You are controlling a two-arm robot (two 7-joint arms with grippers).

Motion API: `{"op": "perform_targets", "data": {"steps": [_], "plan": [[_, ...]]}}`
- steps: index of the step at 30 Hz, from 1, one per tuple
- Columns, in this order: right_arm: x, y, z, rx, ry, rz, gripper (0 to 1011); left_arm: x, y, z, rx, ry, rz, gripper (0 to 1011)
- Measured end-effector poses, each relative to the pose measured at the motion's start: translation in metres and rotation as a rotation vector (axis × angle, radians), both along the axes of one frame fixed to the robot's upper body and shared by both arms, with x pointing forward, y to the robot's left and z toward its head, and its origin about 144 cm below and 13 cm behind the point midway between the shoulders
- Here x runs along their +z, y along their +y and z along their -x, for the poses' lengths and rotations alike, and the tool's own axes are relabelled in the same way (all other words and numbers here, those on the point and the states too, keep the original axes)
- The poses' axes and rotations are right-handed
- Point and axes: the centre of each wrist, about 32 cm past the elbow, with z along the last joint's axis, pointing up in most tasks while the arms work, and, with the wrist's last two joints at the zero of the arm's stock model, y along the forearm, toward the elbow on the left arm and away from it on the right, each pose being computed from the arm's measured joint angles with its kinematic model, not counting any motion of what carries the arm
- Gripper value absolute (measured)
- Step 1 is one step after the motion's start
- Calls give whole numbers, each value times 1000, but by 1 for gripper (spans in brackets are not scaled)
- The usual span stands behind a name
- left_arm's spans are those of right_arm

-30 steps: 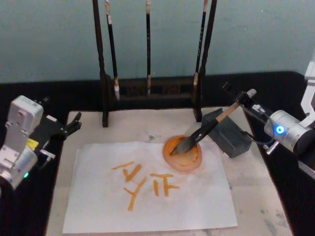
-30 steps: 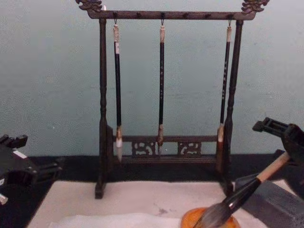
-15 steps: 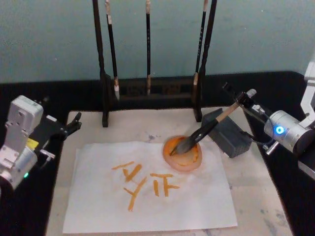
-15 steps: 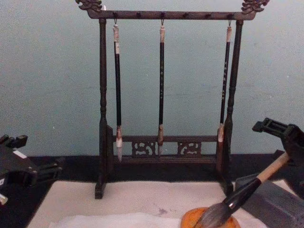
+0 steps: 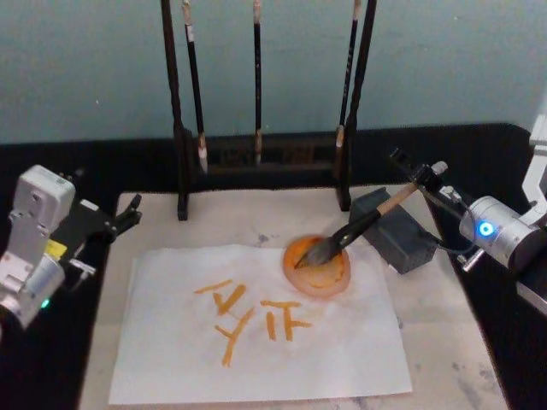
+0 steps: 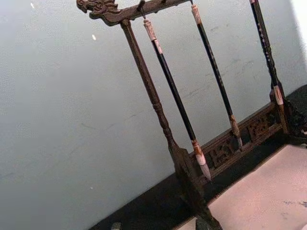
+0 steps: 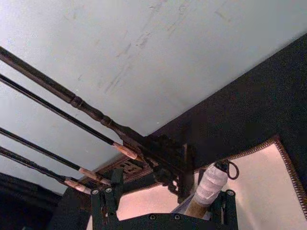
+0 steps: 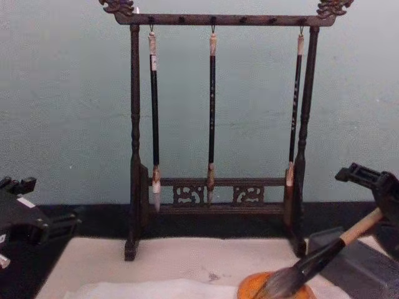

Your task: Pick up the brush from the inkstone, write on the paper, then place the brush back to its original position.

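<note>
From my head camera, the large thick calligraphy brush (image 5: 363, 227) with its pale tan handle and bushy grey-black tip lies slanted, bristles down in the round orange dish (image 5: 317, 268) at the centre, handle rising toward two o'clock over the dark grey rectangular inkstone (image 5: 397, 230). My right end effector (image 5: 425, 177) sits at the handle's white-wrapped end, at three o'clock. The thin white paper (image 5: 256, 325), carrying orange strokes, lies at six o'clock on the cream felt mat (image 5: 453, 342). My left end effector (image 5: 126, 215) hangs spread and empty at nine o'clock.

From the left wrist I see the dark carved wooden brush stand (image 6: 158, 105) with thin black brushes hanging against a pale blue-green wall (image 6: 57, 120).

From the right wrist, the white-wrapped end sits between my fingers (image 7: 98, 201); I cannot tell if they pinch it.

From the chest, the bristles rest on the dish rim, handle propped on the inkstone.

My worry: if I pull away while the wrap drags, the brush could roll off the inkstone and smear the paper. The black tabletop (image 5: 154, 166) surrounds the mat.
</note>
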Motion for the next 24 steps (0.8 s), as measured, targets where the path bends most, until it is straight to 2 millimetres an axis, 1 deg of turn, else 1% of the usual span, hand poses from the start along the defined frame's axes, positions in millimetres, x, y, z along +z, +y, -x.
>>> {"op": "perform_targets", "data": {"steps": [14, 24], "plan": [[-4, -2, 0, -12, 14, -1, 1000, 0, 0, 0, 0, 0, 0, 1010], [-4, -4, 4, -16, 18, 0, 1000, 0, 0, 0, 0, 0, 0, 1010]]}}
